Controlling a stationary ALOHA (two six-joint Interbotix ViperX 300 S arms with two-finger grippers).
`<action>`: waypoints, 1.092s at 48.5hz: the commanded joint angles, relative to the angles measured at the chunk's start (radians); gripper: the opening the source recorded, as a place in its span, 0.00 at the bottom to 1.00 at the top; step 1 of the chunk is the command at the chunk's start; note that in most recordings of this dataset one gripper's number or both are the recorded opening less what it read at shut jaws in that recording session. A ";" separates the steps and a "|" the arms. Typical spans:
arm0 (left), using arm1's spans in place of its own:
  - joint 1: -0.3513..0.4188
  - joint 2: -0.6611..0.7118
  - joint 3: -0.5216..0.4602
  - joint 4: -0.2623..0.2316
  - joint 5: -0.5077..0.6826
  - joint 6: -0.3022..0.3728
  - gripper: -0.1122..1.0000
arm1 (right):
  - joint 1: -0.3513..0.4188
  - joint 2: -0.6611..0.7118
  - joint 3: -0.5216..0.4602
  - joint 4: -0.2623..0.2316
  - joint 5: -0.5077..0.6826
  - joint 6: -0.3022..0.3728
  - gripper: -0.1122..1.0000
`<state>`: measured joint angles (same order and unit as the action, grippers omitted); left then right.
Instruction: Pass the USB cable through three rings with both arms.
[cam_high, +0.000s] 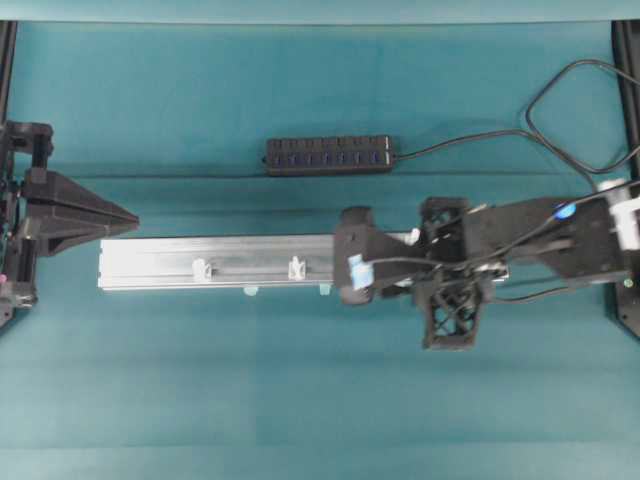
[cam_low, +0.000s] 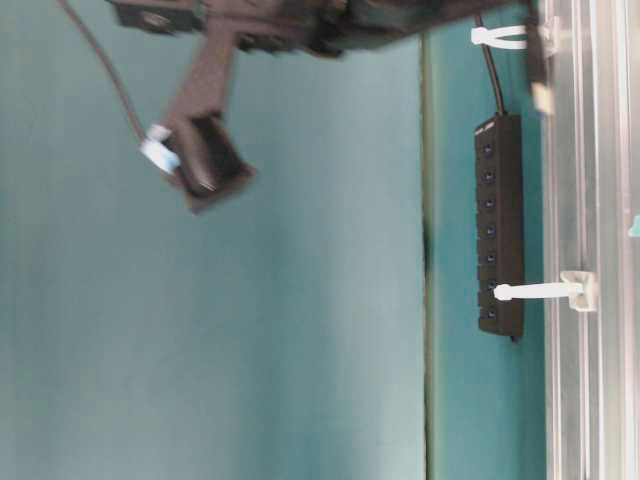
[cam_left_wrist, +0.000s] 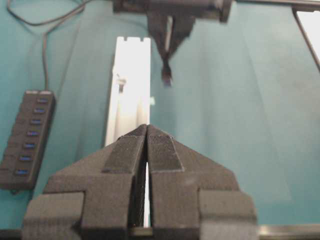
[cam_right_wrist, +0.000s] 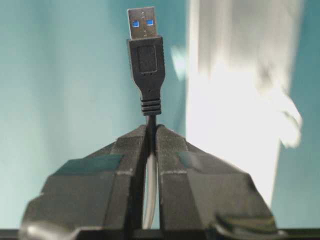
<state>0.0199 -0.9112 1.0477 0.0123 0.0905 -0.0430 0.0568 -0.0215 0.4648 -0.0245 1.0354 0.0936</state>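
Note:
My right gripper (cam_right_wrist: 152, 129) is shut on the thin black USB cable just behind its plug (cam_right_wrist: 145, 55), whose metal tip sticks out past the fingertips. In the overhead view this gripper (cam_high: 350, 262) hangs over the right part of the silver rail (cam_high: 150, 262). Two white rings (cam_high: 200, 268) (cam_high: 296, 267) stand on the rail to its left; a third is not clearly visible under the arm. My left gripper (cam_high: 133, 213) is shut and empty, just off the rail's left end. In the left wrist view the plug (cam_left_wrist: 166, 75) hangs beyond that shut gripper (cam_left_wrist: 146, 128).
A black multi-port hub (cam_high: 328, 155) lies behind the rail, and its cord loops off to the back right (cam_high: 560, 100). The rail (cam_left_wrist: 131, 90) runs straight ahead of the left gripper. Teal cloth covers the table on both sides of the rail.

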 joint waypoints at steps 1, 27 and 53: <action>0.002 0.003 -0.032 0.003 -0.006 0.003 0.12 | -0.012 -0.063 -0.014 -0.009 0.055 0.005 0.03; 0.000 0.003 -0.034 0.002 -0.006 0.005 0.12 | -0.071 -0.213 0.132 -0.094 0.126 0.006 0.03; 0.000 0.006 -0.034 0.002 0.025 0.002 0.12 | -0.124 -0.287 0.348 -0.117 -0.080 0.006 0.03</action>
<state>0.0199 -0.9097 1.0446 0.0123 0.1181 -0.0399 -0.0568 -0.3145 0.8130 -0.1381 0.9894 0.0951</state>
